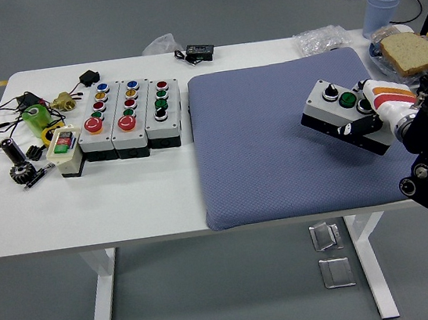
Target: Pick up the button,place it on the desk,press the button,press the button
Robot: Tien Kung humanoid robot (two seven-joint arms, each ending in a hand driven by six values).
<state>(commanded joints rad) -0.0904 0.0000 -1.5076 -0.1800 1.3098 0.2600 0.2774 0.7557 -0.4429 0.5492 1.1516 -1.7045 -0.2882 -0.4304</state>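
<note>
Over the blue-grey mat (pixel 274 140), toward its three o'clock side, the right hand (pixel 387 104) grips a grey button box (pixel 341 115) by its right end — white fingers (pixel 375 94) curled around it. It sits tilted, with one black knob, one green button and one black button on its face. At nine o'clock on the white table (pixel 124 199), three more button boxes (pixel 131 117) stand in a row.

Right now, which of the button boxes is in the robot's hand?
The grey two-button box over the blue mat, tilted and gripped by the right hand. The three other button boxes stand in a row on the table's left side, untouched.
</note>
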